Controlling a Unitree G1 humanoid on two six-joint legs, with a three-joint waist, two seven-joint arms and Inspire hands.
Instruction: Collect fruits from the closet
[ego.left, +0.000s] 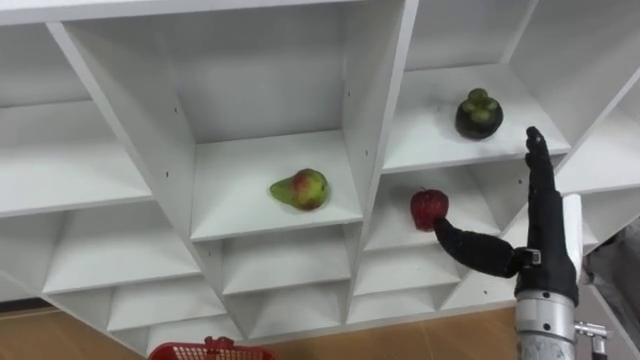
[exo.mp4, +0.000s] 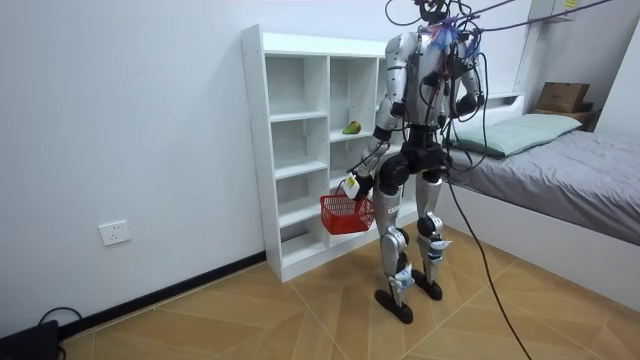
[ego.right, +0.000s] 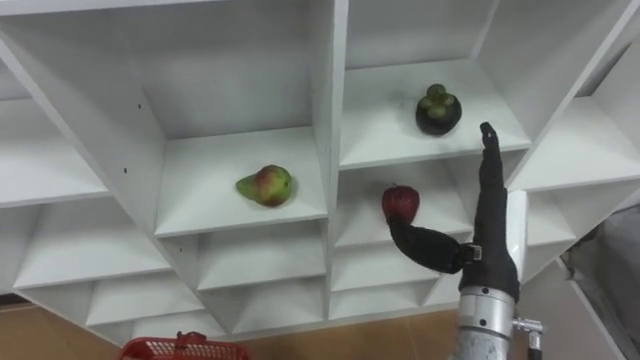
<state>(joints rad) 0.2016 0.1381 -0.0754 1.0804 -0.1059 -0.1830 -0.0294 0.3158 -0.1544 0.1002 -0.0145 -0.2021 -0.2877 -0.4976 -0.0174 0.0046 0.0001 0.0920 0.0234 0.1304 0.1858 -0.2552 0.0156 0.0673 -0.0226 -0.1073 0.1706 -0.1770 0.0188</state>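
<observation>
Red round apple (ego.left: 428, 208) in white shelved closet (ego.left: 385, 80), faced by right hand (ego.left: 545, 255), fingers straight, holding nothing, thumb just beside; best wrapped fully before lifting.

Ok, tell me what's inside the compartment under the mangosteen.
A red apple sits there, with the right hand's thumb at its lower side and fingers straight. The compartment's right end is hidden behind that hand.

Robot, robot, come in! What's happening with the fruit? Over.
Right hand open, thumb by red apple, no grip yet. Left hand carrying red basket. Pear, mangosteen on shelves. Nothing in the way.
</observation>
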